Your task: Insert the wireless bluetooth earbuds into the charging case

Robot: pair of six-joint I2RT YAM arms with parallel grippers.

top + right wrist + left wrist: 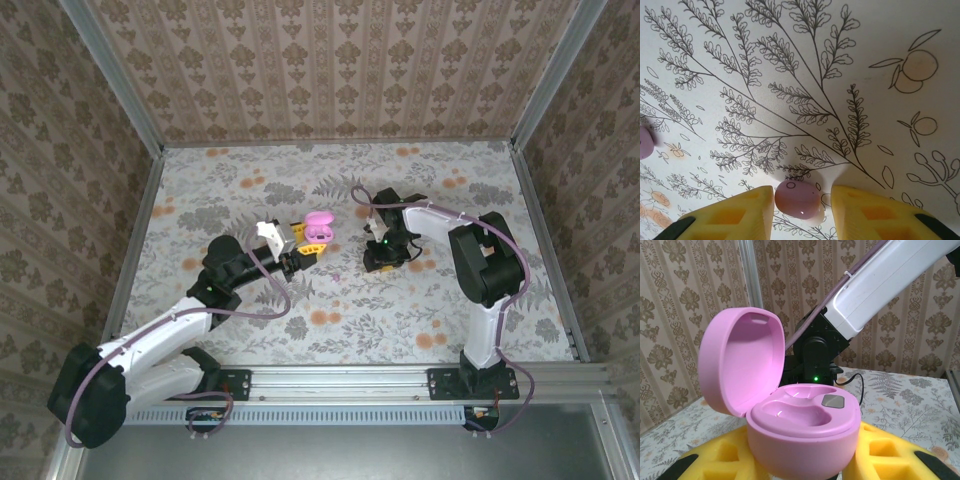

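Toward 9 o'clock of bench centre, noted left end effector clamped on open charging case, wells looking empty. At 3 o'clock, saw right end effector unclenched, straddling pink earbud lying on bench, touching 9 o'clock pad only. Judged light, hard, glossy, squirt-prone: pinch gently across widest middle.

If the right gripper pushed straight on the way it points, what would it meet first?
The right gripper would likely meet the pink earbud between its fingers, lying on the flowered table cover; depth is unclear.
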